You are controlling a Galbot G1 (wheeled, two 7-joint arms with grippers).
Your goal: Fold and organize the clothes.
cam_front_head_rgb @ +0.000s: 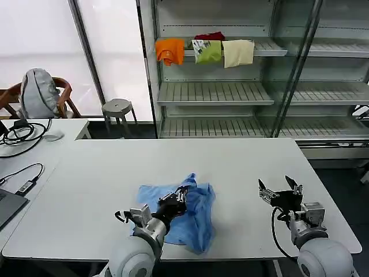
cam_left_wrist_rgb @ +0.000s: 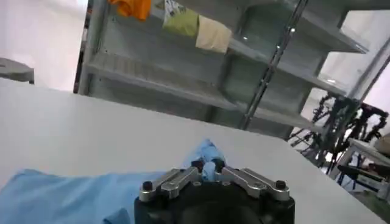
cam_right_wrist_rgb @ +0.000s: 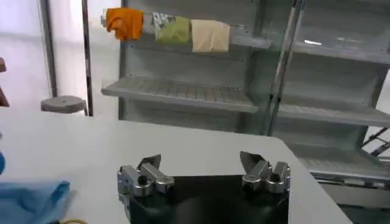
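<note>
A white bench [cam_front_head_rgb: 104,173] stands before grey metal shelving [cam_front_head_rgb: 213,92] whose top shelf carries orange [cam_front_head_rgb: 170,51], green [cam_front_head_rgb: 209,52], cream [cam_front_head_rgb: 238,53] and red [cam_front_head_rgb: 210,36] cloths, with bright frosted windows [cam_front_head_rgb: 112,46], a round grey stool [cam_front_head_rgb: 117,108] and a wooden chair [cam_front_head_rgb: 63,95] to the left.
</note>
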